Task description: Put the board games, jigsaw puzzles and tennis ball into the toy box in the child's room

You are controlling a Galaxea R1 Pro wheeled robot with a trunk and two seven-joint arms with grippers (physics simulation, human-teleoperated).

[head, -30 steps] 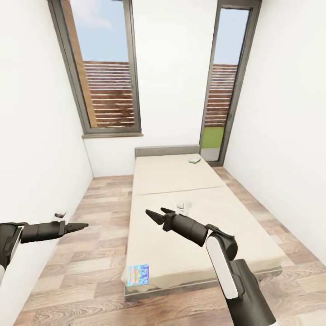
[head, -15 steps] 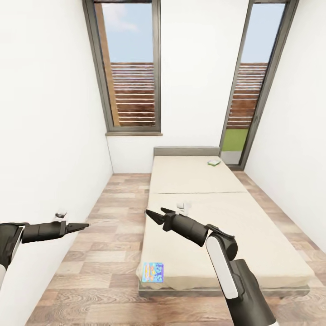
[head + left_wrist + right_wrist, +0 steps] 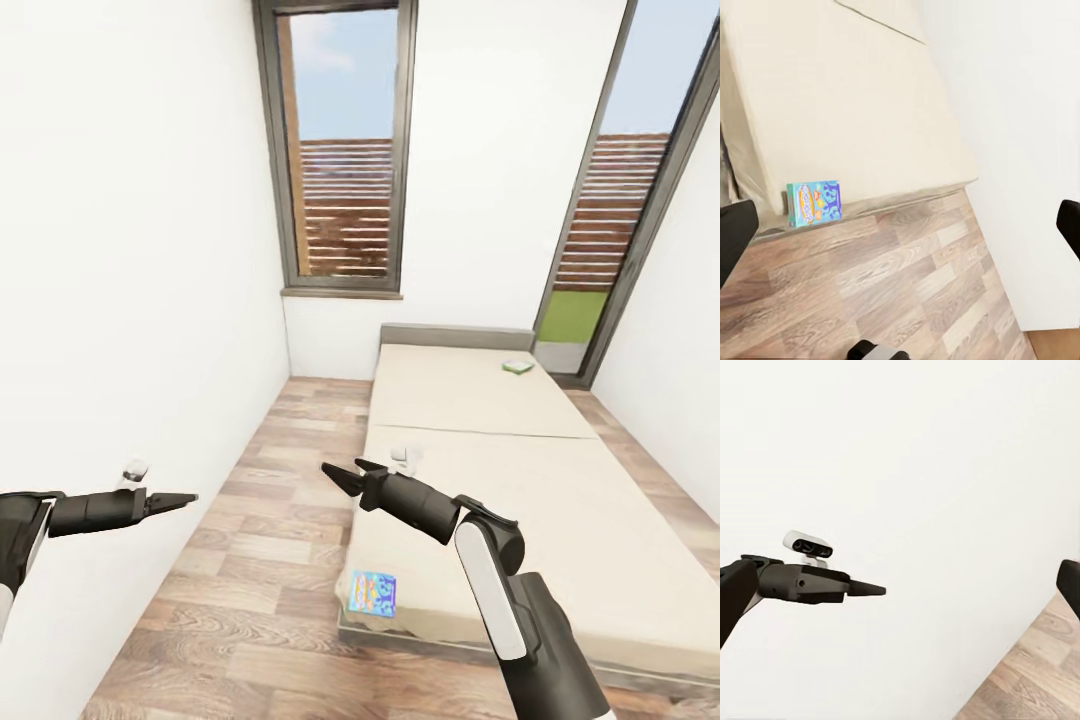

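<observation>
Head view: narrow white-walled room with wood-plank floor (image 3: 270, 470) and two tall dark-framed windows (image 3: 345, 150). The low wide bed with beige mattress cover (image 3: 520, 500) runs lengthwise away from the camera, its low grey headboard (image 3: 455, 337) at the far wall. The small flat blue board-game box with colourful print (image 3: 373, 591) lies at the bed's near left corner, just at the foot edge, tilted down over that edge; its long axis runs roughly along the bed's length. The small flat green-white board-game box (image 3: 517, 366) lies flat near the headboard, toward the bed's right side; too small to judge its long axis. The two boxes are well apart. The left gripper (image 3: 180, 498) hangs over the floor beside the left wall, pointing right; whether its jaws are parted cannot be told here. The right gripper (image 3: 345, 475) points left over the bed's left edge, jaws spread, nothing between them.

Left wrist view: both dark fingertips (image 3: 735, 229) sit at opposite frame edges, so the left jaws are spread wide and empty. The blue box (image 3: 813, 202) rests at the mattress corner against the grey bed frame, above the plank floor (image 3: 892, 285).

Right wrist view: dark fingertips (image 3: 1069, 577) wide apart, empty. White wall ahead, and the left gripper (image 3: 866, 587) seen side-on.
</observation>
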